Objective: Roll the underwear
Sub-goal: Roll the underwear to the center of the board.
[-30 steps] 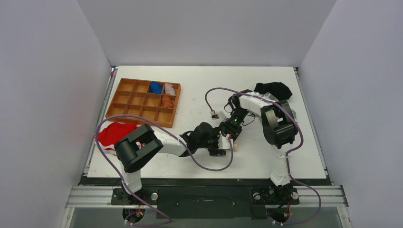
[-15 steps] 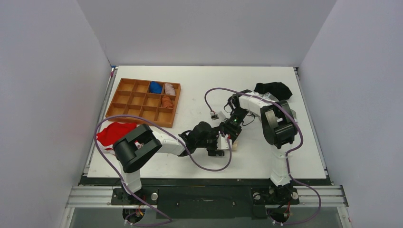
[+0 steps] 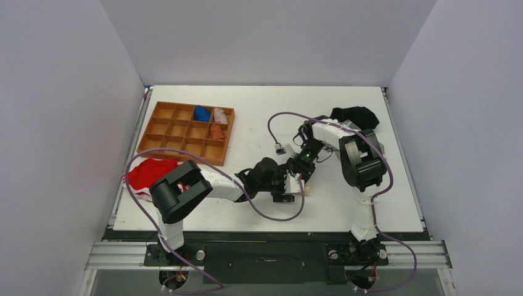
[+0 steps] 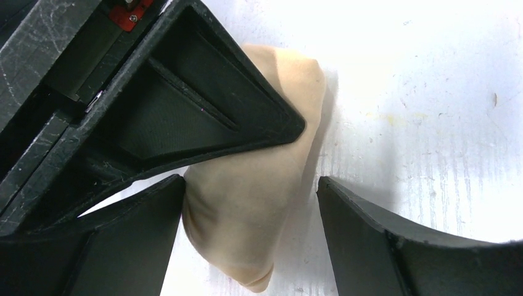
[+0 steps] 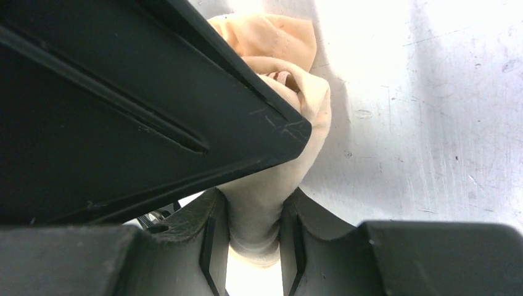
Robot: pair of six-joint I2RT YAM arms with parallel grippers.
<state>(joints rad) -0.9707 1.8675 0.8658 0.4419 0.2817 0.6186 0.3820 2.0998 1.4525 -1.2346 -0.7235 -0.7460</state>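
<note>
Barely shifted, right pincer (image 5: 256, 217) pinches underwear (image 5: 280, 34); left pincer (image 4: 250, 192) gapes.

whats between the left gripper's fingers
The underwear: in the left wrist view it lies against one finger, with a bare gap before the other. The right gripper pinches it.

Plain beige underwear (image 4: 247, 209), black fingers (image 4: 382, 246), white table (image 4: 432, 92).

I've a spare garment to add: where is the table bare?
Bare: the far strip of the table between the wooden tray and the black garment, and its near right corner. Crowded: the centre, where the left gripper and right gripper meet on the underwear, and around the red garment.
</note>
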